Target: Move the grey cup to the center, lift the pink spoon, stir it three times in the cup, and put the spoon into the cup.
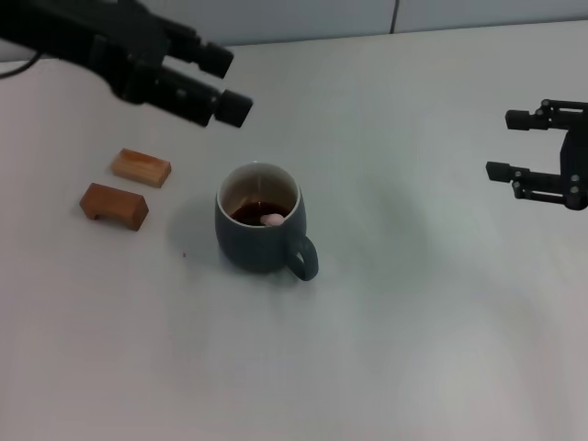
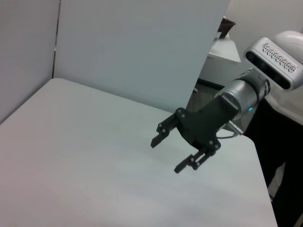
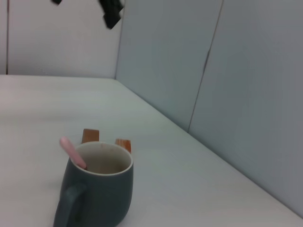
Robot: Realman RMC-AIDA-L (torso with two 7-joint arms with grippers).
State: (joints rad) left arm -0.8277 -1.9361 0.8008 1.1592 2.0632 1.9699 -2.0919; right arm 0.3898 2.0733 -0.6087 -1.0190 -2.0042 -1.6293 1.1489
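- Head view: seen near the middle of the white desk (image 1: 432,349), a rounded dark blue-grey ceramic mug (image 1: 262,234) with a cream-white inside and dark brown liquid, upright, loop handle turned toward the near right corner.
- Resting inside that mug, a slim spoon with a pale pink handle (image 1: 273,220); only the pink end visible above the liquid, against the near inner wall.
- Toward the left edge, well apart from the mug, two brown wooden blocks: a lighter flat one (image 1: 141,167) farther back, a darker bridge-shaped one (image 1: 114,205) just in front of it, not touching.
- Raised over the far left part of the desk, the black left gripper (image 1: 225,84), fingers spread apart and holding nothing, tips pointing toward the middle.
- Hanging at the right edge, the black right gripper (image 1: 511,144), fingers wide apart, empty, well clear of the mug.
- Left wrist view: visible across the bare desk top, the right gripper (image 2: 171,152) above the surface, fingers parted with nothing between them.
- Right wrist view: closest, the blue-grey mug (image 3: 97,189), with the pink handle (image 3: 72,152) leaning on the rim at the handle side.
- Behind the mug, the tops of the two wooden blocks (image 3: 91,135), and high above, a dark part of the left gripper (image 3: 111,12).
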